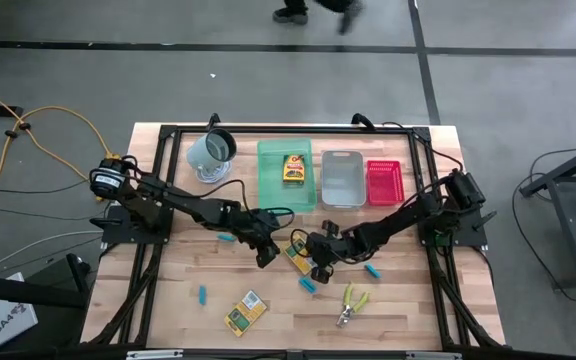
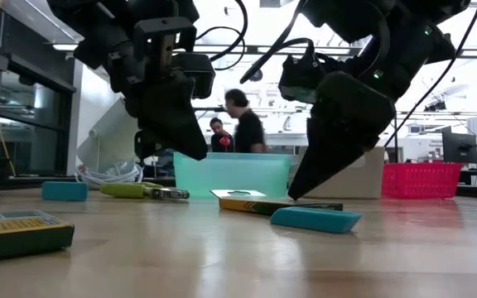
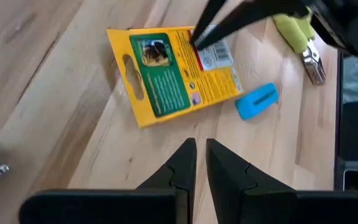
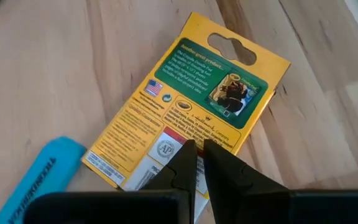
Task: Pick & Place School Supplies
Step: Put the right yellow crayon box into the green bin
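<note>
A yellow-orange printed box (image 4: 191,112) lies on the table, green back panel up, between my two grippers (image 1: 298,257). My right gripper (image 4: 196,148) is shut, its tips down on the box's barcode end. My left gripper (image 3: 201,149) is shut and empty. It hangs above the bare wood just left of the box (image 3: 173,74) without touching it. A cyan-blue piece (image 3: 257,101) lies beside the box. A second box (image 1: 246,312) lies near the front edge. A third (image 1: 293,167) lies in the green tray. A plier-like tool (image 1: 353,303) lies at the front right. My right gripper's shut fingertips sit on the box's upturned back face at its barcode end (image 4: 160,149). They slant down from above and from the table's right. The box lies on the table under them (image 2: 255,204).
A grey-green mug (image 1: 211,150), a green tray (image 1: 268,190), a grey tray (image 1: 342,177) and a red tray (image 1: 383,182) stand along the far edge. More blue pieces (image 1: 203,295) (image 1: 373,270) (image 1: 226,238) lie about. Another yellow-green tool (image 3: 297,31) lies just beyond the box.
</note>
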### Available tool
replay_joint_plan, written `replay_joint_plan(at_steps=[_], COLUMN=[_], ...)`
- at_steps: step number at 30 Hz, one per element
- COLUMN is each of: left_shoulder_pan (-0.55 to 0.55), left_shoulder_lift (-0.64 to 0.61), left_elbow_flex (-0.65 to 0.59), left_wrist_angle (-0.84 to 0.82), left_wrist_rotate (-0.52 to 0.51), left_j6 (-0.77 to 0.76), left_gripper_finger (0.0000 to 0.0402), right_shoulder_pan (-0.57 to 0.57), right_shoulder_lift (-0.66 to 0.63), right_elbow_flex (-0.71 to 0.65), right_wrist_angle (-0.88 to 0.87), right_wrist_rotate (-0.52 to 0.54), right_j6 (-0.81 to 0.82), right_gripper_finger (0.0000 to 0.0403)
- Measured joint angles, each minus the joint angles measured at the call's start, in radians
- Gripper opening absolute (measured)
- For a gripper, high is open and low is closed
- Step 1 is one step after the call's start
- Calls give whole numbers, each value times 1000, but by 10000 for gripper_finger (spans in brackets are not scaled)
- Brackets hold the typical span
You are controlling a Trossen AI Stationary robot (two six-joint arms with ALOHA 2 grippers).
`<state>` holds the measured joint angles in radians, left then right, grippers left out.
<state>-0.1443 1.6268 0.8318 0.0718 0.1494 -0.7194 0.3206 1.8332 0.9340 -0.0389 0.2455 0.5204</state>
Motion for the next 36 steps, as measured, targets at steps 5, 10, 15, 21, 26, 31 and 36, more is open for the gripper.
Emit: replay_joint_plan(at_steps=[5, 10, 15, 21, 26, 31, 36], left_shoulder_pan=[-26, -53, -92, -125, -140, -136, -133], left_shoulder_lift=[0, 0, 0, 0, 24, 93, 123], left_elbow_flex=[0, 0, -1, -1, -1, -1, -1], left_wrist_angle=[4, 7, 11, 12, 12, 85, 151], left_wrist_rotate=[-111, -248, -365, -395, -458, -458, -457], left_j6=[-69, -158, -235, -339, -402, -428, -441], left_gripper_finger=[36, 36, 36, 32, 31, 57, 110], right_shoulder_pan=[0, 7, 18, 34, 33, 34, 34], right_shoulder_lift=[-31, -76, -154, -259, -323, -337, -338], right_elbow_flex=[6, 5, 4, 5, 6, 6, 6], right_wrist_angle=[7, -12, -41, -41, -68, -111, -172], right_wrist_rotate=[5, 10, 24, 86, 96, 95, 92], right_j6=[-36, -93, -142, -243, -310, -347, -361], right_gripper_finger=[21, 21, 21, 21, 21, 21, 21])
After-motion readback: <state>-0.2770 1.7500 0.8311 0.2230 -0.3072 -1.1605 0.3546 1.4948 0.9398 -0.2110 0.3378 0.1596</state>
